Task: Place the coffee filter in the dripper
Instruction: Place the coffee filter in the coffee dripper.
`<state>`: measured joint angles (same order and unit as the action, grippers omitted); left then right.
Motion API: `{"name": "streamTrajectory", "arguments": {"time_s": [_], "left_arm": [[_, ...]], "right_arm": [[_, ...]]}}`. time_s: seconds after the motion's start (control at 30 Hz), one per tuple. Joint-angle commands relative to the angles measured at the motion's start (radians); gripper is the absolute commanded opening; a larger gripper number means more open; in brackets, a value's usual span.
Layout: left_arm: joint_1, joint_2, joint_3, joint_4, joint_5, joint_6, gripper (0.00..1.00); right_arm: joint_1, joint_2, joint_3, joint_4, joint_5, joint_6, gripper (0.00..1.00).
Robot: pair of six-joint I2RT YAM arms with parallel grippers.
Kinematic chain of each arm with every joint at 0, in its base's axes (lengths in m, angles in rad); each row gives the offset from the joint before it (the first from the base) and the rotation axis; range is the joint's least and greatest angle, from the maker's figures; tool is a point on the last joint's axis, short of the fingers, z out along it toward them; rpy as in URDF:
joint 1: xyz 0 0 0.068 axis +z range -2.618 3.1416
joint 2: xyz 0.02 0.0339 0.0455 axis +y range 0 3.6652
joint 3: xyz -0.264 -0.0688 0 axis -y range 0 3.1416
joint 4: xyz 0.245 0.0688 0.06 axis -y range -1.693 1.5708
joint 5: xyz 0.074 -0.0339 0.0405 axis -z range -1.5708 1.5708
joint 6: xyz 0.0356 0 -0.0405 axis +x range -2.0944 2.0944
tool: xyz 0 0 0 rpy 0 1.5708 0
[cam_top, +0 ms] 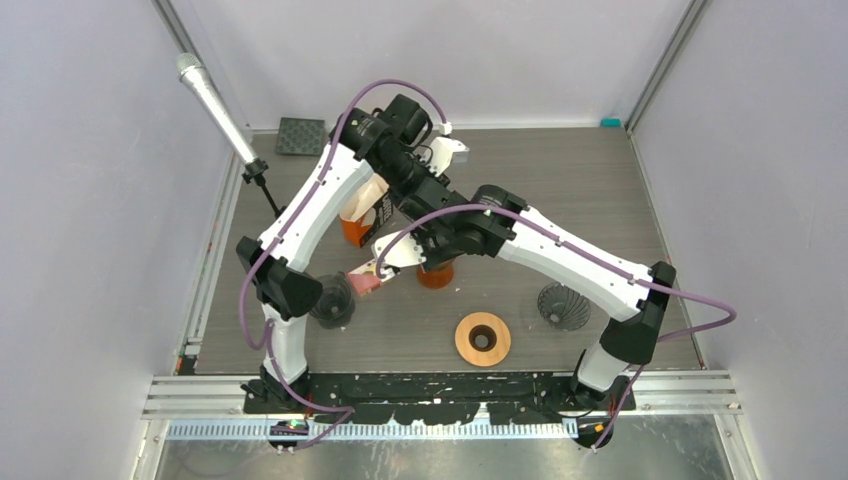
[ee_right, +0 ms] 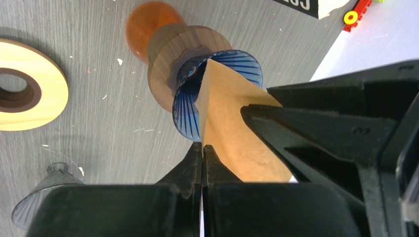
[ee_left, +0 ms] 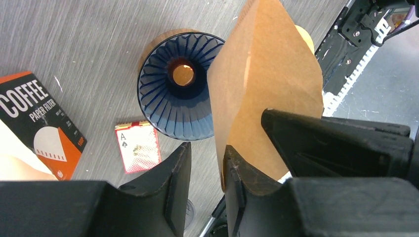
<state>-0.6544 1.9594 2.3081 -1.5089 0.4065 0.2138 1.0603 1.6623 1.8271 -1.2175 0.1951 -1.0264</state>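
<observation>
Brown paper coffee filter (ee_left: 267, 74), partly opened, hung tilted w/ its tip over the upright blue ribbed dripper (ee_left: 180, 86)

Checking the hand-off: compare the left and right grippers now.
The left gripper stands with its fingers apart, table showing between them; the right gripper has its fingers pressed together. The right pinches the brown coffee filter by its edge; the left lies beside the filter without clamping it. Both point toward the blue dripper.
</observation>
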Motion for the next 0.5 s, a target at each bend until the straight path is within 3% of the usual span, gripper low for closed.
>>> {"name": "streamTrajectory", "arguments": {"time_s": [0.0,0.47], "left_arm": [[-0.001,0.007,0.051,-0.007,0.001,0.005,0.32],[-0.001,0.087,0.098,0.004,-0.015,0.016,0.28]], "right_arm": [[-0.008,-0.065,-0.046,0.089,-0.021,0.051,0.01],[-0.052,-0.100,-0.189,0.277,-0.062,0.151,0.01]]}}
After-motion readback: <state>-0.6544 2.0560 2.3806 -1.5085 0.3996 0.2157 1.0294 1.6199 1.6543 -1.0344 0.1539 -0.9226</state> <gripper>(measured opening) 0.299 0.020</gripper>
